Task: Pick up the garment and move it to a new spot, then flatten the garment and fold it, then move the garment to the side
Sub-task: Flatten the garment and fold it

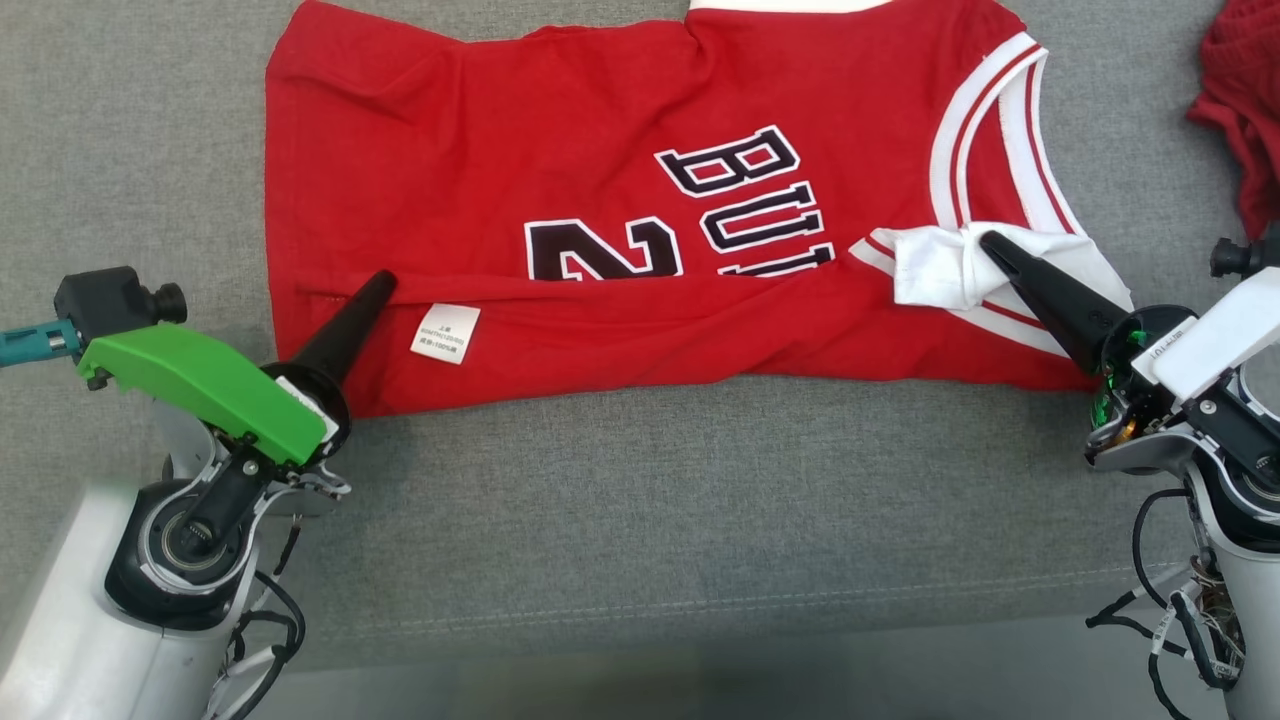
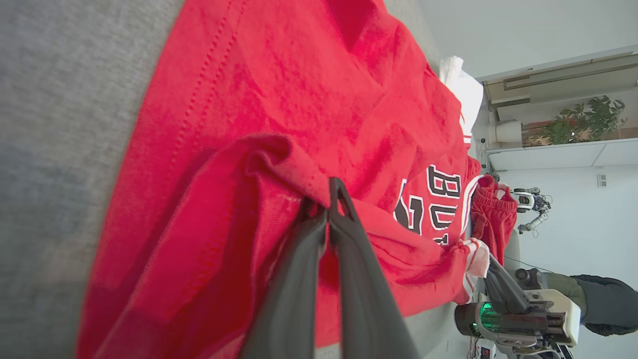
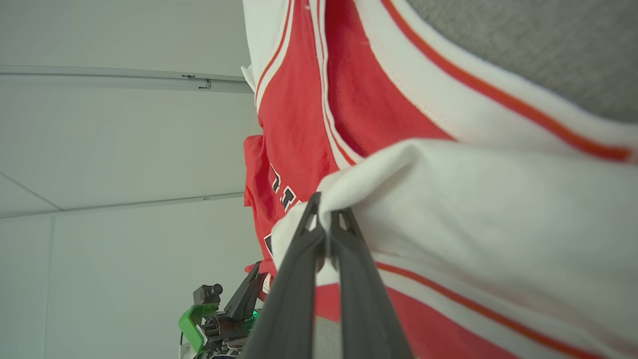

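Observation:
The garment [image 1: 560,150] is a red jersey with white sleeves, black lettering and white trim, lying spread on the grey cushion with its near edge folded over towards the far side. My left gripper [image 1: 383,283] is shut on the folded red hem at the jersey's left end, and the pinched cloth [image 2: 299,164] bunches over my left gripper [image 2: 326,202]. My right gripper [image 1: 990,243] is shut on the white sleeve at the right end. That white sleeve [image 3: 473,209] drapes over my right gripper [image 3: 324,214]. A white care label [image 1: 446,333] shows on the turned-over edge.
Another crumpled red cloth [image 1: 1245,100] lies at the far right of the cushion. The grey cushion [image 1: 640,500] stretches bare towards me, with its front seam [image 1: 700,600] near the bottom. A person's dark sleeve [image 2: 603,304] appears beyond the right arm in the left wrist view.

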Tool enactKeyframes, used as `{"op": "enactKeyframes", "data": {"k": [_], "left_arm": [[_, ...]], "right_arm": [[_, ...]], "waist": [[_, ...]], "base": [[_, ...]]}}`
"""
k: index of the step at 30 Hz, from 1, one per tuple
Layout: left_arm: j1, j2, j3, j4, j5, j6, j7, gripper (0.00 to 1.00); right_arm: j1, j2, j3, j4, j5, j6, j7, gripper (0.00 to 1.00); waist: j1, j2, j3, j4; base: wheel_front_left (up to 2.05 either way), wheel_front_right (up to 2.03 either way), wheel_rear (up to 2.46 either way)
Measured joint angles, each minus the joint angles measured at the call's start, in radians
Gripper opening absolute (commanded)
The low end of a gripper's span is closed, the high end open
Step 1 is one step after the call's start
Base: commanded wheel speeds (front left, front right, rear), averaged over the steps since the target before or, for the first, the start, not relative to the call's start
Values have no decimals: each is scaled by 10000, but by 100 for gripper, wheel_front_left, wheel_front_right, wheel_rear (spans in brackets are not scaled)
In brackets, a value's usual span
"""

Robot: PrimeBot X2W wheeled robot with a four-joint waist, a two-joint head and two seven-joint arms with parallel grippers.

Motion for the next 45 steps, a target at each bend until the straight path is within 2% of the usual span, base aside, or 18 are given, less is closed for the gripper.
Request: {"op": "enactKeyframes", "data": {"k": [1, 2, 4, 5, 6, 8, 9, 10, 18, 20, 23, 25, 26, 27, 28, 34, 38, 45], "left_arm": [[-46, -33, 4, 36, 0, 0, 0, 0], [-94, -71, 10, 63, 6, 0, -2, 0], [-165, -140, 23, 102, 13, 0, -2, 0], [-179, -159, 33, 109, 23, 0, -4, 0], [-192, -178, 38, 127, 25, 0, -4, 0], [-216, -226, 59, 178, 25, 0, -19, 0], [-235, -253, 79, 211, 25, 0, -23, 0], [-256, -280, 94, 261, 27, 0, -35, 0], [-265, -514, 146, 579, 27, 0, -121, 0], [-265, -543, 146, 625, 27, 0, -125, 15], [-258, -587, 155, 802, 27, 0, -199, 25], [-234, -604, 180, 903, 27, 0, -242, 38], [-214, -616, 199, 970, 27, 0, -295, 48], [-179, -633, 242, 1053, 29, 0, -313, 84], [-102, -644, 305, 1103, 46, 0, -403, 100], [366, -878, 690, 1227, 21, 0, -851, 100], [661, -1164, 1085, 782, -105, 0, -1342, 100], [1779, -2243, 1197, 301, -855, 0, -1877, 100]], "right_arm": [[-39, 4, -6, 58, -8, -2, 0, 0], [-81, 8, -13, 98, -27, -2, 0, 5], [-144, 33, -42, 178, -79, -2, -4, 7], [-169, 48, -63, 222, -84, -2, -13, 9], [-195, 59, -94, 276, -84, -2, -15, 16], [-272, 73, -136, 393, -115, -2, -59, 45], [-315, 75, -167, 435, -161, -2, -65, 88], [-351, 79, -190, 497, -188, -2, -125, 100], [-496, 180, -249, 899, -324, -2, -265, 100], [-496, 192, -247, 938, -326, -2, -265, 100], [-496, 255, -259, 1091, -328, -2, -280, 100], [-496, 295, -393, 1166, -355, -2, -479, 100], [-496, 284, -476, 1221, -374, -2, -529, 100], [-497, 276, -548, 1262, -424, -2, -598, 100], [-499, 276, -621, 1298, -443, -2, -635, 100], [-494, 351, -1191, 1244, -445, -4, -1168, 100], [-254, 673, -1187, 805, -433, -65, -1430, 100], [1439, 1685, -817, 690, -155, -61, -1680, 100]], "waist": [[0, 0, -5, 8], [0, 0, -10, 17], [0, 0, -25, 34], [0, 0, -33, 43], [0, 0, -43, 50], [0, 0, -68, 64], [0, 0, -84, 70], [0, 0, -104, 75], [0, 0, -393, 101], [0, 0, -427, 106], [0, 0, -546, 109], [0, 0, -639, 103], [0, 0, -690, 99], [0, 0, -743, 96], [0, 0, -799, 91], [0, 0, -1163, 76], [0, 0, -1343, 93], [-1, 0, -1405, 41]], "base": [[0, 0, 0], [0, 0, 0], [0, 0, 0], [0, 0, 0], [0, 0, 0], [0, 0, 0], [0, 0, 0], [0, 0, 0], [0, 0, 0], [0, 0, 0], [0, 0, 0], [0, 0, 0], [0, 0, 0], [0, 0, 0], [0, 0, 0], [0, 0, 0], [0, 0, 0], [0, 0, 0]]}}
